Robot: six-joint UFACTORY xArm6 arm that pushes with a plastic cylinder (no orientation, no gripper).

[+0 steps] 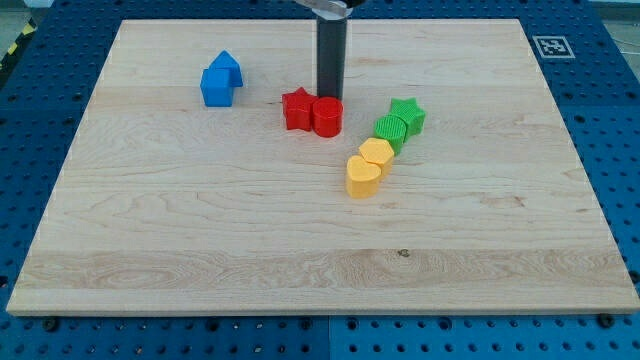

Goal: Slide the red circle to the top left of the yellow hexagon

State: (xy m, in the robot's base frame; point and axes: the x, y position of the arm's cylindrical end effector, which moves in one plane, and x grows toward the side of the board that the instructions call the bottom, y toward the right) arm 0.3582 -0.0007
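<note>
My tip [330, 97], a plain rod tool holding nothing, sits right behind the red circle [327, 117], up-left of the yellow hexagon [376, 153].

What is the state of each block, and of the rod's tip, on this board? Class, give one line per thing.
My tip: down at the board, right behind the red circle, at its top edge.
Red circle: upright, touching the red star.
Red star: flat, left of the circle.
Yellow hexagon: touching the yellow heart.
Yellow heart: flat, below the hexagon.
Green blocks: two, pressed together.
Blue blocks: two, pressed together, apart from the rest.
</note>
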